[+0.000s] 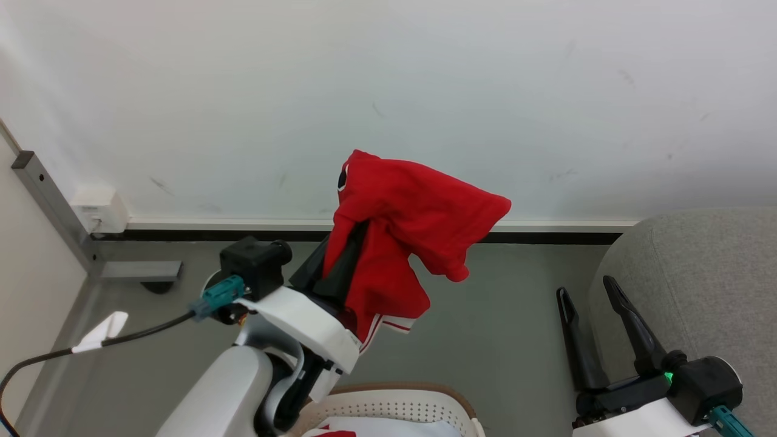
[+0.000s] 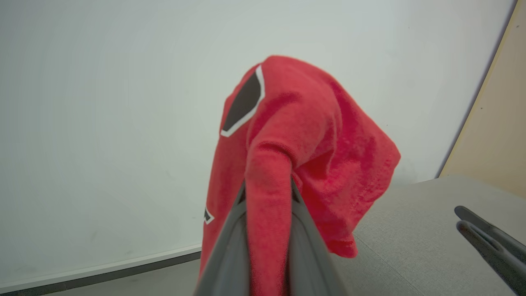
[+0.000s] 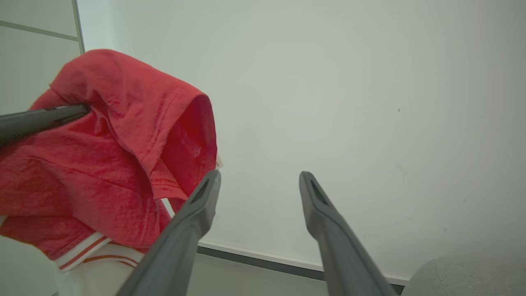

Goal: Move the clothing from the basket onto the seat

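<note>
Left gripper (image 2: 268, 183) is pinched narrow on a fold of the red garment (image 1: 413, 218). The cloth runs between the two fingers and drapes over their tips like a hood, hanging down on both sides. A dark patch edged in white (image 2: 244, 100) sits near the top of the drape, and a white-striped hem (image 1: 394, 325) dangles beside the wrist. The garment hangs in the air in front of the pale wall (image 1: 546, 91), touching neither basket nor seat. The basket (image 1: 394, 403) sits below at the head view's bottom edge, with a scrap of red-and-white fabric (image 1: 340, 432) inside. Off to the right, the right gripper (image 1: 586, 288) stands spread wide with nothing between its fingers, by the edge of the grey seat (image 1: 698, 273).
</note>
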